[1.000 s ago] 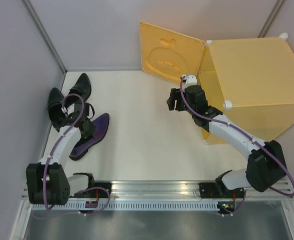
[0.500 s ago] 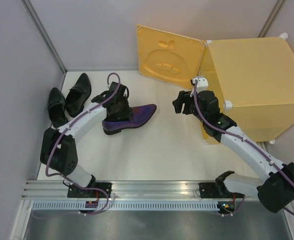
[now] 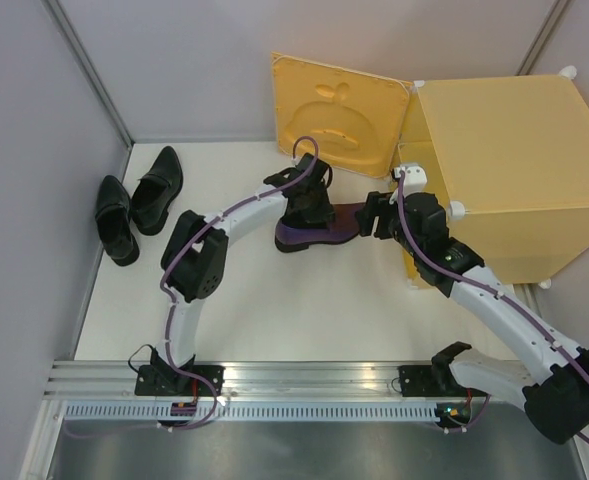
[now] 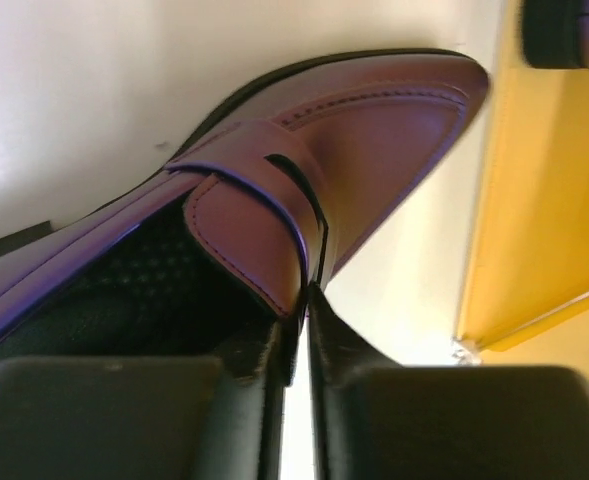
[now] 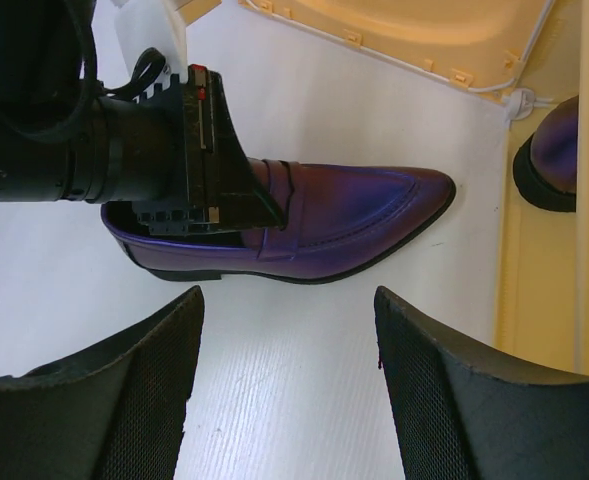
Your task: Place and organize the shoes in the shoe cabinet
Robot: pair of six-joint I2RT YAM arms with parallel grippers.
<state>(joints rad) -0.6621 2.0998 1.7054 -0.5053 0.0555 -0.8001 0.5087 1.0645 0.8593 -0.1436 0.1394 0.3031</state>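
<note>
Since 1 s ago, left gripper (image 3: 312, 208) has carried 1 purple shoe (image 3: 339, 228) across to the shoe cabinet (image 3: 504, 140) mouth, jaws pinching its vamp; right gripper (image 5: 289, 320) hovers spread. Next: slide it inside toe-first.

Bright even light, sheen on purple shoe (image 4: 354, 130)

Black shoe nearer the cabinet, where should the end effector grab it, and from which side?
Pinch the black shoe at its tongue edge from above, one finger inside the opening. It stands on its sole, opening upward; the left end effector holds the purple shoe likewise.
</note>
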